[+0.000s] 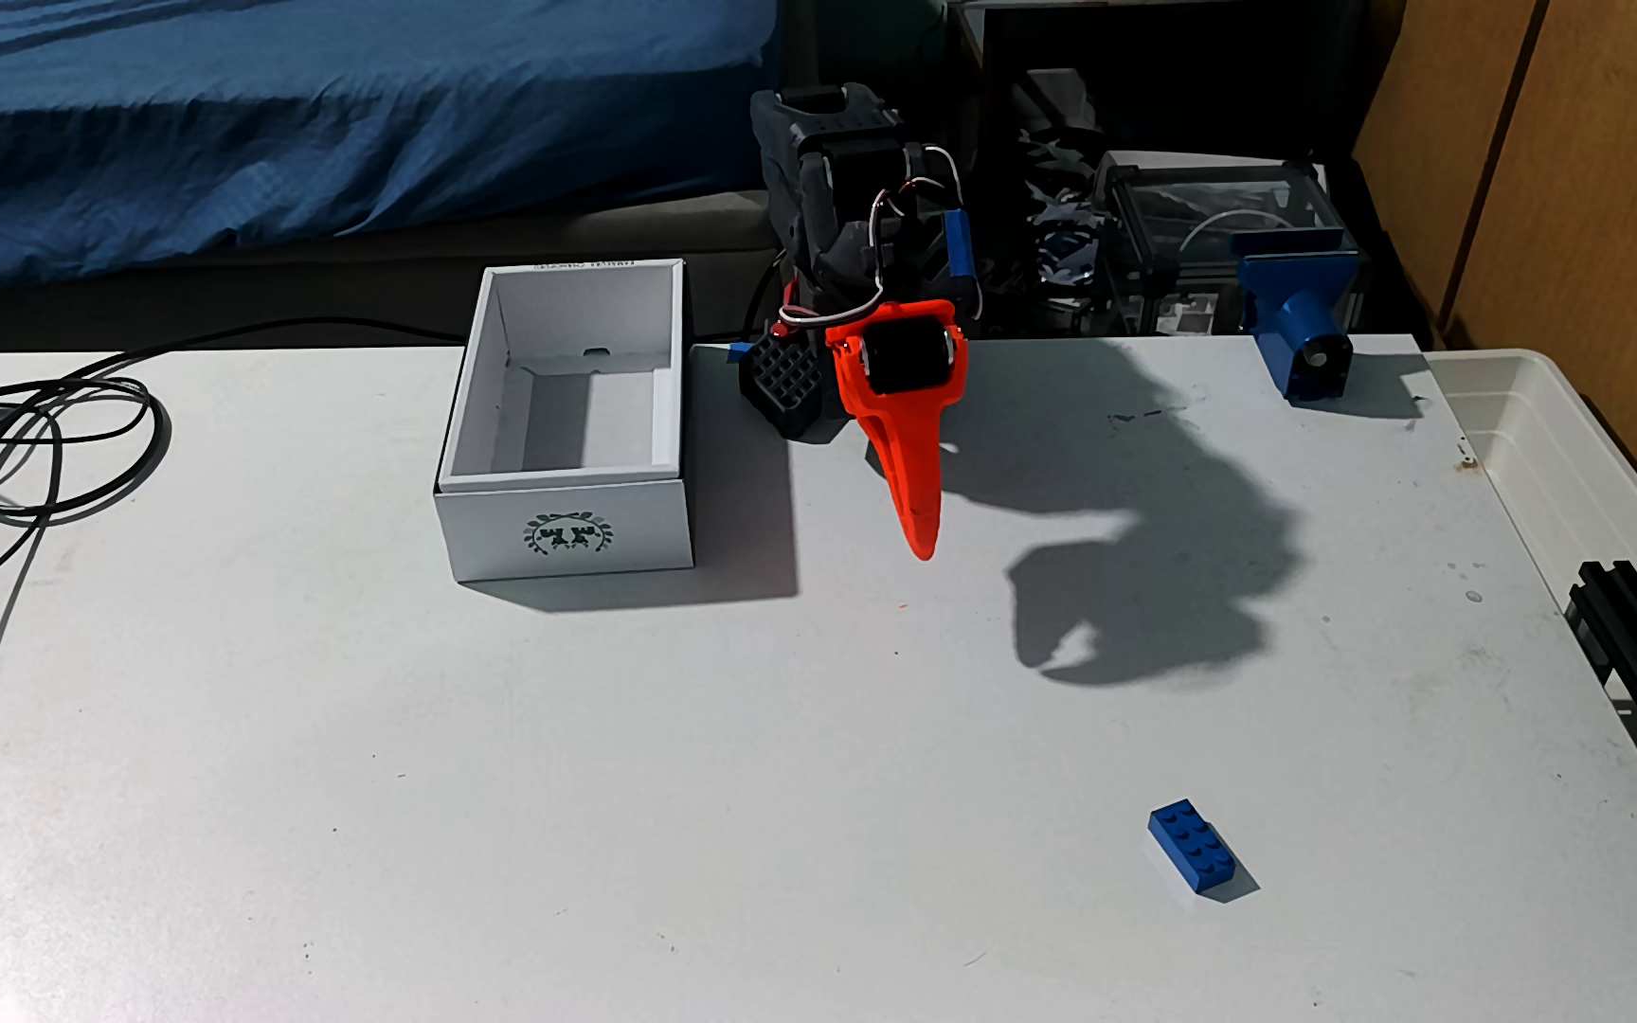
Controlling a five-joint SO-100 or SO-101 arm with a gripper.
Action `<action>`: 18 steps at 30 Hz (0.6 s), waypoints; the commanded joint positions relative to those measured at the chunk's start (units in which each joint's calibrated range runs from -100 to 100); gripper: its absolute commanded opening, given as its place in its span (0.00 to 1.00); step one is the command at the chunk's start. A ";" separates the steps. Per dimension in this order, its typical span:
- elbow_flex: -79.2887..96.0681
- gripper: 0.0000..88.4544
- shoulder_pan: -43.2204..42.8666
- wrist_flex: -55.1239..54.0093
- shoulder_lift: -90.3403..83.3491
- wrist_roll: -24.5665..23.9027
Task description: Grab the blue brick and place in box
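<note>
The blue brick [1193, 845] lies well apart from the tool [923, 541] (its jaws look closed), toward the worktop's near right, long axis diagonal.

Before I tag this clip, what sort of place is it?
Most likely a home hobby setup in a bedroom. A blue bedspread lies behind the white table, loose cables trail across it, and a small 3D-printed arm's gripper hangs between the box and the blue brick.
</note>
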 commanded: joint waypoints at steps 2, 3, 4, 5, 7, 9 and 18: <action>-0.26 0.01 0.29 -0.25 -0.59 0.34; -0.26 0.01 0.29 -0.25 -0.59 0.34; -0.26 0.01 0.29 -0.25 -0.59 0.34; -0.26 0.01 0.29 -0.25 -0.59 0.34; -0.26 0.01 0.29 -0.25 -0.59 0.34; -0.26 0.01 0.29 -0.25 -0.59 0.34; -0.26 0.01 -0.23 -0.25 -0.59 0.03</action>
